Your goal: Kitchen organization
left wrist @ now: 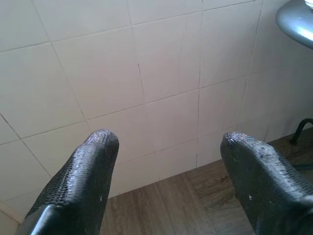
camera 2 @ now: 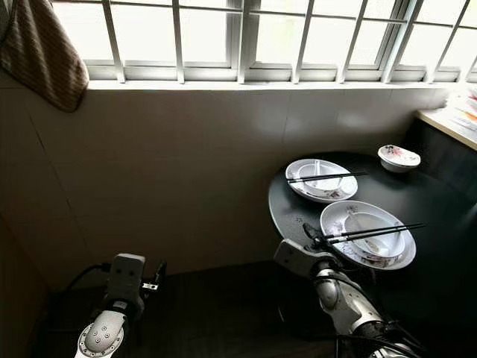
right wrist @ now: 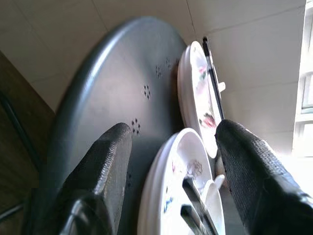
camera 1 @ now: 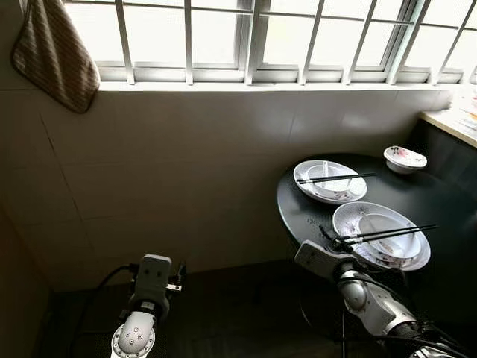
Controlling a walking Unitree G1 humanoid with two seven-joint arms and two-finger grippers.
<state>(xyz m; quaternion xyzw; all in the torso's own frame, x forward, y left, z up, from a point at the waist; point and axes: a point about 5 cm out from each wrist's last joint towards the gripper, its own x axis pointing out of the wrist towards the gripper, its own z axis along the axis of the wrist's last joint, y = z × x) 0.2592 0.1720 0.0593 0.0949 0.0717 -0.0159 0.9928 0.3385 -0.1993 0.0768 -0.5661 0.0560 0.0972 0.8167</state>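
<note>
Near plate sits at the near-left edge of the round dark tabletop, with a bowl and a white spoon in it and black chopsticks laid across the top. Right claw is at that plate's left rim, fingers spread, one on each side of the rim in the right wrist view; contact can't be confirmed. Far plate just behind, same setup: bowl, spoon, chopsticks across it. Small patterned bowl further back right on the tabletop, apart from both plates. Left claw hangs low at left over the wood floor, fingers spread, holding nothing, facing the tiled wall. Barred window above the wall, striped cloth hanging at far left.
</note>
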